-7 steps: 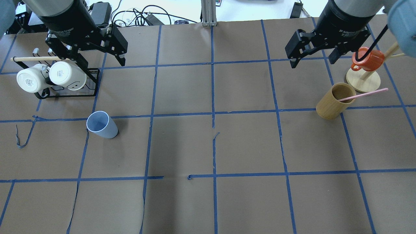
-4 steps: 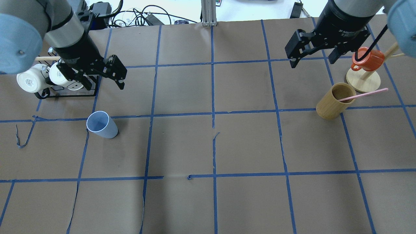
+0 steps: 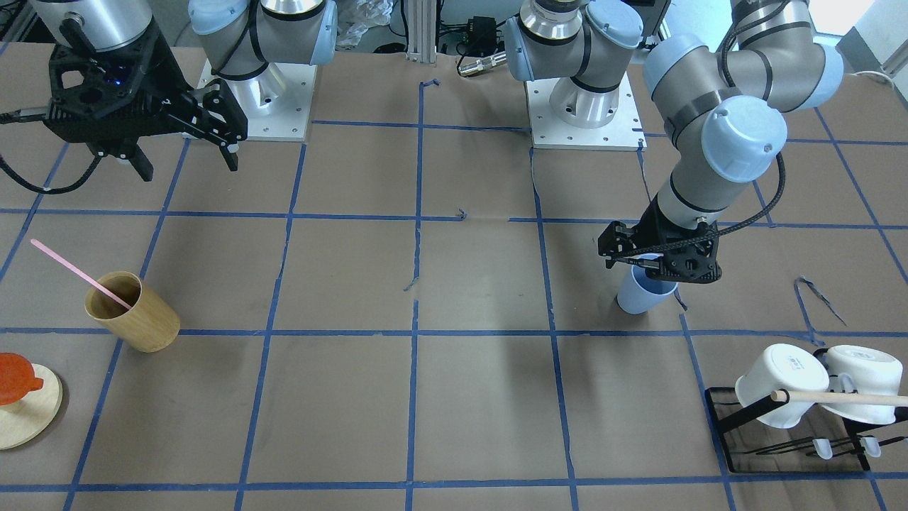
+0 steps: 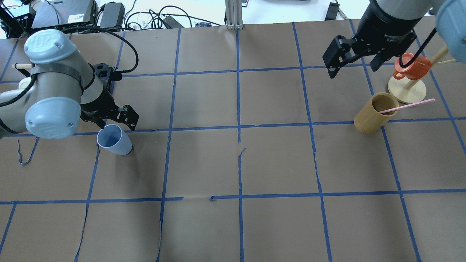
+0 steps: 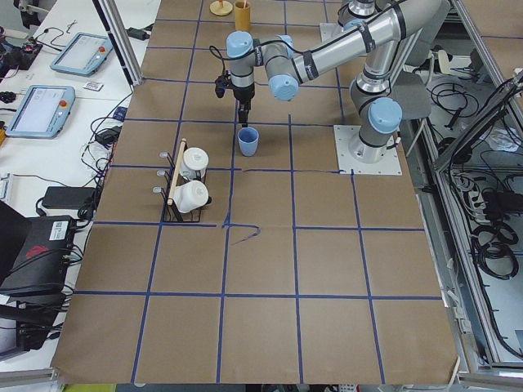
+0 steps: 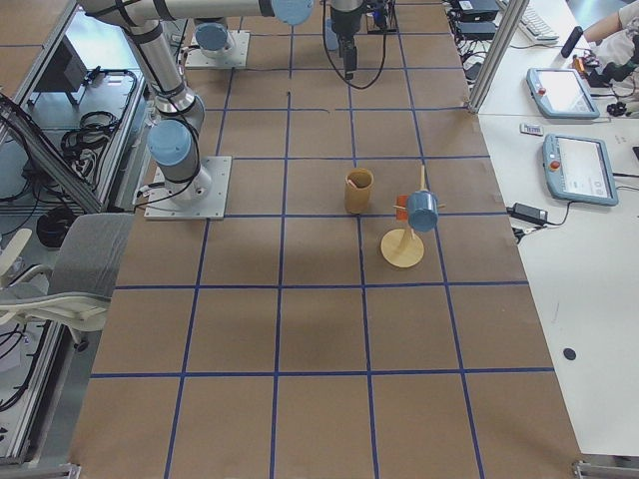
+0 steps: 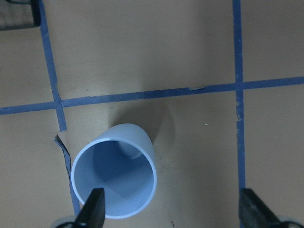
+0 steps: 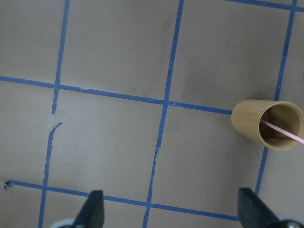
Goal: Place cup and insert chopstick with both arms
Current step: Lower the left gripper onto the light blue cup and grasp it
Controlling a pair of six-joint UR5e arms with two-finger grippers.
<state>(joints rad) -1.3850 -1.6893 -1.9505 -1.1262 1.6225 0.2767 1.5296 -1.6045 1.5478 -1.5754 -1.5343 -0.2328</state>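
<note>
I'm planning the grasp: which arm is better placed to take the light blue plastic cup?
Left. The left gripper is open directly over the light blue plastic cup, one finger above its mouth. The right gripper hangs across the table, near the tan wooden cup.

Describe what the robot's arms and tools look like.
The left arm and right arm are silver-grey tubes with pale blue joint caps. A black cable loops outside each wrist. The left tool and right tool are black two-finger units.
</note>
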